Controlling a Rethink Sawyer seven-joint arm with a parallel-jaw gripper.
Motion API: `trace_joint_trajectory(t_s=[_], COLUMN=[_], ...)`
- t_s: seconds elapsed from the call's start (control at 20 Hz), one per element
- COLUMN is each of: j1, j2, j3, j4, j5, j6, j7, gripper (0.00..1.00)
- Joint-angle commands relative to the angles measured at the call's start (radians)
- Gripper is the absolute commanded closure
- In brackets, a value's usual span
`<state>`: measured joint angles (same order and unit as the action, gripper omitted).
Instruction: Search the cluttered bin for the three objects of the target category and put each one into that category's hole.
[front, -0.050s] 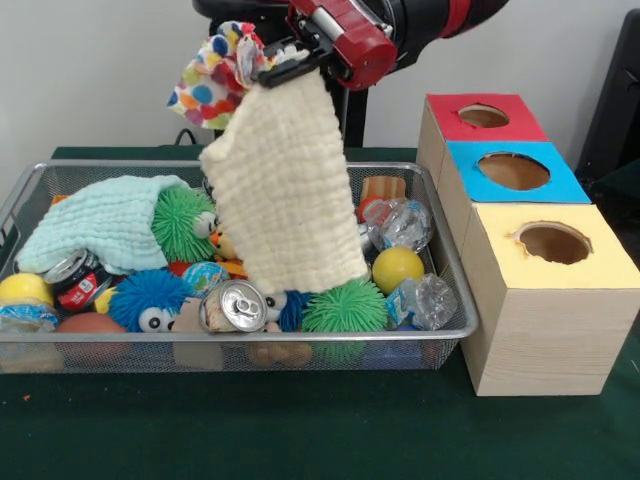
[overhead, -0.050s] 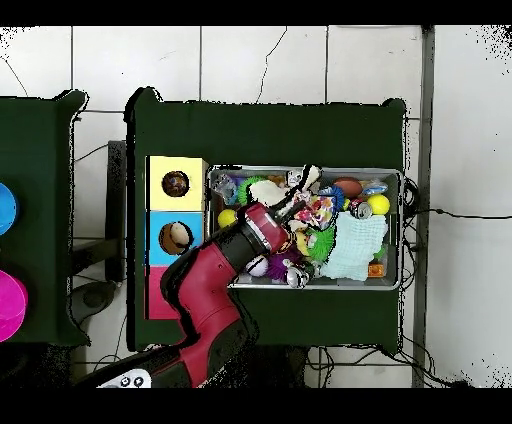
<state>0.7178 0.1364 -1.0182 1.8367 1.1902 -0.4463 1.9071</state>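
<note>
My end effector (front, -0.050s: 290, 62) is pinching two cloths, cream cloth (front, -0.050s: 285, 190) and dotted cloth (front, -0.050s: 215, 75), above the bin (front, -0.050s: 455, 300); none is visibly deposited yet.

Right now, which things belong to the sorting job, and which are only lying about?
Job: gripper, cream cloth, dotted cloth, mint cloth, wire bin, box with holes.
Lying about: drink can, yellow ball, green fuzzy ball, blue fuzzy toy.
</note>
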Motion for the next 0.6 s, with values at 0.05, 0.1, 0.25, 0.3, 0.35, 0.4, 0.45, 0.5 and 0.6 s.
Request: trace_joint_trajectory(t_s=[0.05,0.1,0.25,0.3,0.35,0.4,0.45,0.5,0.6], j1=[-0.048,-0.051,-0.064,-0.07,-0.078,-0.081,-0.089,-0.092,-0.105], j2=[0.031,0.028,0.013,0.005,-0.014,-0.021,-0.049,-0.068,-0.126], j3=[0.171,0.171,0.189,0.202,0.204,0.21,0.217,0.216,0.22], j4=[-0.005,-0.006,-0.005,-0.004,-0.002,-0.002,0.002,0.006,0.017], j5=[0.011,0.003,-0.019,-0.025,-0.052,-0.062,-0.096,-0.115,-0.177], j6=[-0.062,-0.066,-0.08,-0.084,-0.081,-0.078,-0.063,-0.055,-0.029], j7=[0.267,0.268,0.297,0.315,0.32,0.321,0.318,0.308,0.29], gripper=[0.0,0.0,0.0,0.0,0.0,0.0,0.0,0.0,0.0])
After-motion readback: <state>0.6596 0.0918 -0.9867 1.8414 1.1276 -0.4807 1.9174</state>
